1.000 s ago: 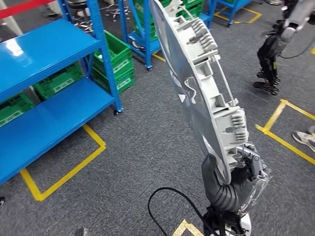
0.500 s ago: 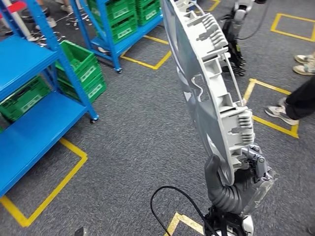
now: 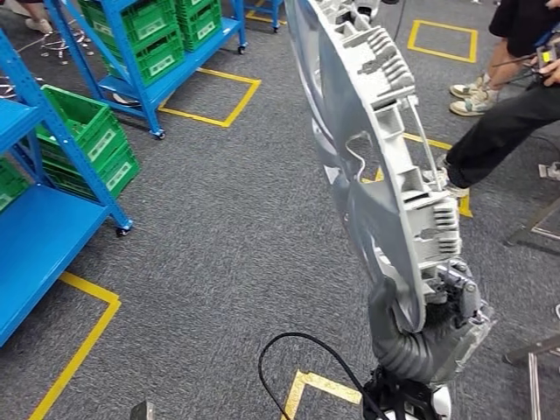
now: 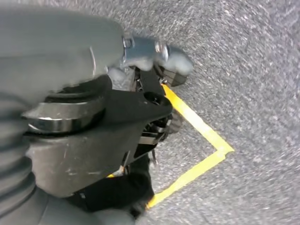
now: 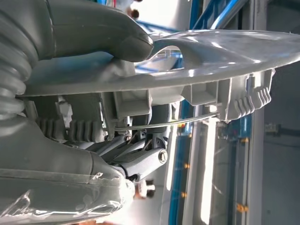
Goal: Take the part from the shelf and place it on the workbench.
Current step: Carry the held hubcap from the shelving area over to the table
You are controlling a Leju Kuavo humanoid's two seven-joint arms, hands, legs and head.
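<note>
1. Carrying step, by the look of it – the part (image 3: 370,166) is off the shelf (image 3: 33,236), gripped at its lower end by the right hand (image 3: 429,332) and standing tall above the fingers (image 3: 456,293), tilted up and away from the wrist.
2. Right fingers clamped on the part: thumb (image 5: 106,35) pressed flat on the smooth curved face, darker fingers (image 5: 141,161) hooked under the ribbed back side.
3. Left hand (image 4: 106,103) hanging toward the carpet, near a yellow floor line (image 4: 198,145); nothing seen in it, but open or curled – cannot tell.
4. Handling, as a judgement: thin moulded grey plastic, stiff but light; long reach beyond the fingers, so likely to lever and swing in the grip.
5. Smooth glossy face under the thumb probably slippery; ribs and clip blocks on the back offer the surer purchase.
6. Thin wire (image 3: 423,144) and small tabs along the rear edge look fragile – best kept clear of knocks and out of the grasp.
7. Bench not yet visible; person's legs (image 3: 501,131) beyond the part, on the far side from the fingers – a collision risk if the long end swings.
</note>
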